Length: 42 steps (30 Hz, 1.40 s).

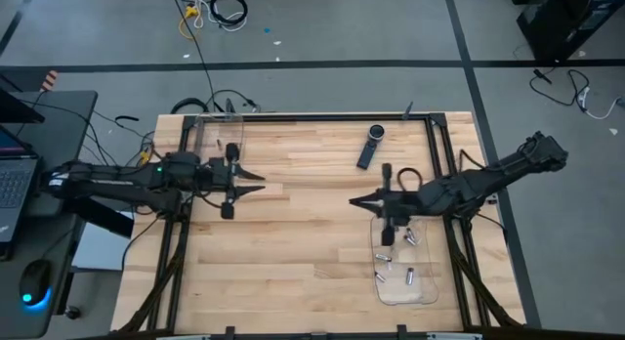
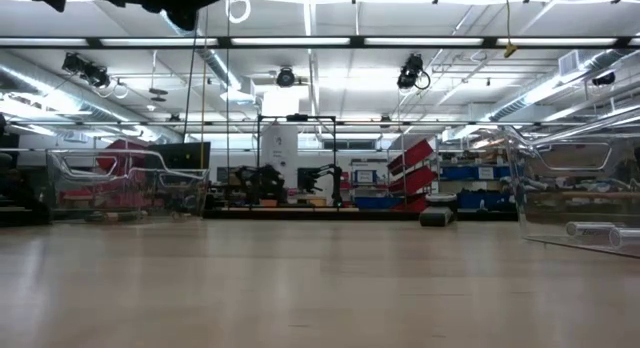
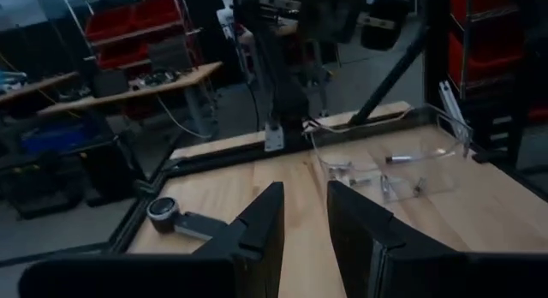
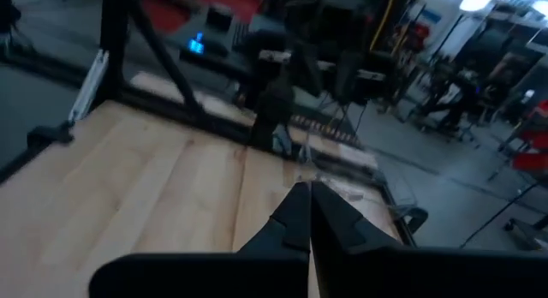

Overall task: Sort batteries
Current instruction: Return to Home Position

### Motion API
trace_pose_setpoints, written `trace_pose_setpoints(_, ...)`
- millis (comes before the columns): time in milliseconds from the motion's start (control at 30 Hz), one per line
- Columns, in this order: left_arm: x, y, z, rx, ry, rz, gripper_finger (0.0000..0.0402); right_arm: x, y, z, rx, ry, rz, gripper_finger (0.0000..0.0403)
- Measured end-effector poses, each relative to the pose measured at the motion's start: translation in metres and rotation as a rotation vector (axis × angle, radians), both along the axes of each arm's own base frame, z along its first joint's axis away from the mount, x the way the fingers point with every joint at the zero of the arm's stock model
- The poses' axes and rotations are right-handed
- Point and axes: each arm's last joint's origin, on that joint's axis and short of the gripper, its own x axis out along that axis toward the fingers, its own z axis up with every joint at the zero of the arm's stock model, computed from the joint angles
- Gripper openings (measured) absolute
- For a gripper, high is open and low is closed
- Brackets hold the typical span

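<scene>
Scanning the high view: the batteries are small silvery cylinders with dark parts, several lying loose in a clear bin. That bin sits just beside my right gripper, back under its wrist. The right fingers are pressed together to a point and hold nothing. My left gripper is well apart from the batteries across the table, fingers spread and empty. A black flashlight lies near the right gripper.

Low view: two batteries lie flat in the clear bin, cut off by the frame edge. Neither gripper's fingers show here.

Left wrist view: my left fingers stand apart. The bin is far ahead with batteries inside, and I can't count them. The flashlight is partly hidden behind one finger.

Right wrist view: my right fingers are touching. It's too blurred here to make out any batteries.
</scene>
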Motion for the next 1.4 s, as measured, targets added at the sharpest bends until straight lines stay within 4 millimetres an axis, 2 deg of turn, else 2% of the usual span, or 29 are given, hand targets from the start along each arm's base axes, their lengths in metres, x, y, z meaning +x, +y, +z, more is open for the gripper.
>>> trace_pose_setpoints(233,-0.037,0.004,0.011,0.023,-0.056,0.025,0.0090,-0.045,-0.022,-0.018,0.027,-0.162,-0.011,0.0000)
trace_pose_setpoints(367,-0.053,0.004,0.008,0.022,-0.090,0.030,0.0090,-0.070,-0.033,-0.029,0.063,-0.242,-0.016,0.0000)
trace_pose_setpoints(633,-0.069,0.004,-0.025,-0.017,-0.123,0.034,0.0090,-0.102,-0.045,-0.056,0.087,-0.348,-0.017,0.0000)
trace_pose_setpoints(867,-0.065,0.005,-0.061,-0.062,-0.053,0.066,0.0090,-0.118,-0.053,-0.071,0.049,-0.473,-0.019,0.0000)
trace_pose_setpoints(1000,-0.070,0.005,-0.050,-0.080,-0.107,0.060,0.0090,-0.126,-0.056,-0.074,0.048,-0.522,-0.008,0.0000)
trace_pose_setpoints(1167,-0.098,0.004,-0.024,-0.078,-0.100,0.050,0.0090,-0.137,-0.060,-0.084,0.052,-0.548,-0.008,0.0000)
trace_pose_setpoints(1300,-0.120,0.003,-0.021,-0.074,-0.169,0.046,0.0090,-0.143,-0.062,-0.096,0.059,-0.573,-0.009,0.0000)
trace_pose_setpoints(1400,-0.120,0.003,-0.022,-0.074,-0.183,0.041,0.0090,-0.147,-0.063,-0.103,0.061,-0.582,-0.009,0.0000)
